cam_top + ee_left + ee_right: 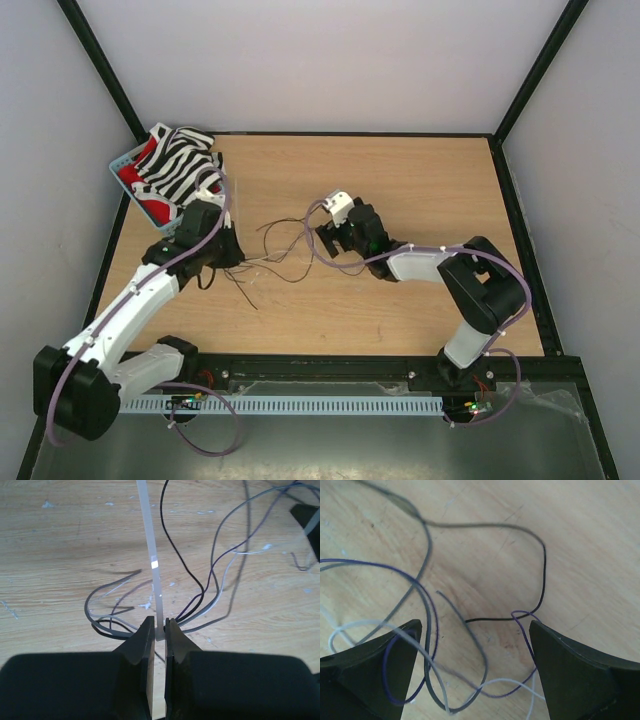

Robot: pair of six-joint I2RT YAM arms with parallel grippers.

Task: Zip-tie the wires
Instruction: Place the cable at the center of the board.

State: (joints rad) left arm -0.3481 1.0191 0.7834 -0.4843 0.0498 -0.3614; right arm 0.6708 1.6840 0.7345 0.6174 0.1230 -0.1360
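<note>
Readying the wires [280, 258] for tying: the left gripper [159, 630] is clamped on a pale zip tie [152, 555], while the right gripper [475, 625] hangs spread wide just over the tangle.
The wires are gathered at the left gripper's fingertips, their loose ends spread between both low-reaching arms. The strands, I judge, are already bunched together at the tie.

Two tools are counted: the left tool [159, 630] and the right tool [475, 625]. One zip tie [152, 555] is spotted, one tangle of wires [275, 255], one basket [120, 165], one striped cloth [185, 160].
</note>
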